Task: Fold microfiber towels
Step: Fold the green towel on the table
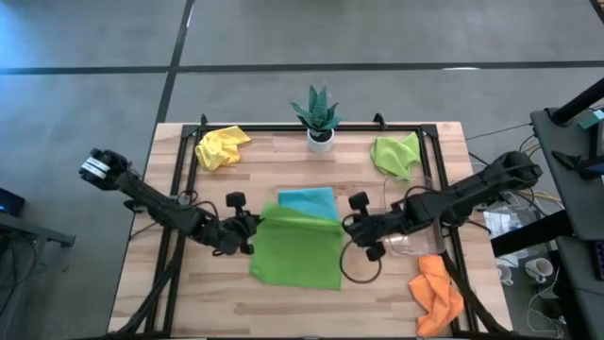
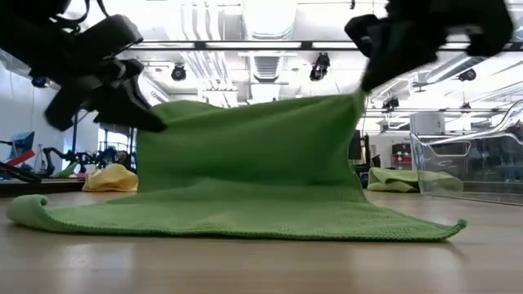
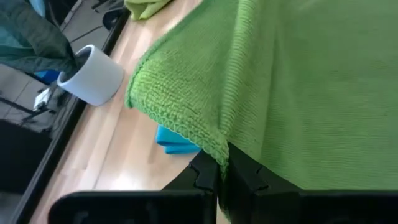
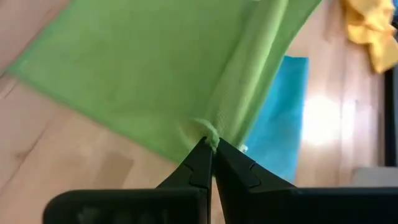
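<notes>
Table (image 1: 170, 302): green towel (image 1: 297, 250) stretched crosswise

Looked over all four views and honestly there's no readable text anywhere, no labels, brands, numbers or signs on the towels, worktop or background stuff.

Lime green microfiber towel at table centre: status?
Left gripper and right gripper shut on lime green microfiber towel, far edge lifted. Light blue towel beyond. Nothing blocking.
</notes>
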Controlling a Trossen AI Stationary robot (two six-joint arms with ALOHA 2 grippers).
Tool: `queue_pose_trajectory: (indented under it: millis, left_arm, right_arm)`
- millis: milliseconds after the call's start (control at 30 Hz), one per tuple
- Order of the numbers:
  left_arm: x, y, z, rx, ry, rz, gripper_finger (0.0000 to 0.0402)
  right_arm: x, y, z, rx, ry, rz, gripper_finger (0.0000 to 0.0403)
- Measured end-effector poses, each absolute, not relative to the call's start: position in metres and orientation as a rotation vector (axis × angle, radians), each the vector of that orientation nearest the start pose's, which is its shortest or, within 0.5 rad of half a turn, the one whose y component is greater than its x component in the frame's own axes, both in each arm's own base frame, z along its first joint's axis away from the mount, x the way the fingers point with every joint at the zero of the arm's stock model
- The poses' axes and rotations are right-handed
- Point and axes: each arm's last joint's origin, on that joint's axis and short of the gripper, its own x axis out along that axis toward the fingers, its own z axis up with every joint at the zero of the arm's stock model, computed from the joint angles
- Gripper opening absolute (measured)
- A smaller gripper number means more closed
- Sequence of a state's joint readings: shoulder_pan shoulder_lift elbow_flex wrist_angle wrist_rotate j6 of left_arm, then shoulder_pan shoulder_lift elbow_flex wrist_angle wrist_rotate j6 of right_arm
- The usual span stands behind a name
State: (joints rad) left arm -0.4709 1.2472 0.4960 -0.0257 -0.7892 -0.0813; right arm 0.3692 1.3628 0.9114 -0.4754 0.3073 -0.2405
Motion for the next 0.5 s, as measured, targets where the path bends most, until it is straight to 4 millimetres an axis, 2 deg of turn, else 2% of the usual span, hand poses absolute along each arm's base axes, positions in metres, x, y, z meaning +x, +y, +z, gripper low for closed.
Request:
queue_pose_trajectory:
  millis: [167,367,500]
  left_arm:
    - [0.204,-0.084,0.168,0.358,0.599,0.314,0.0]
    - [0.208,-0.099,0.183,0.397,0.553,0.229,0.0]
    - [0.206,-0.106,0.177,0.43,0.575,0.163,0.0]
  right_arm:
    - [0.248,0.1,0.225,-0.573,0.864,0.215,0.0009]
    - [0.249,0.105,0.234,-0.696,0.829,0.28,0.0009]
    - [0.254,0.108,0.233,-0.747,0.806,0.301,0.0009]
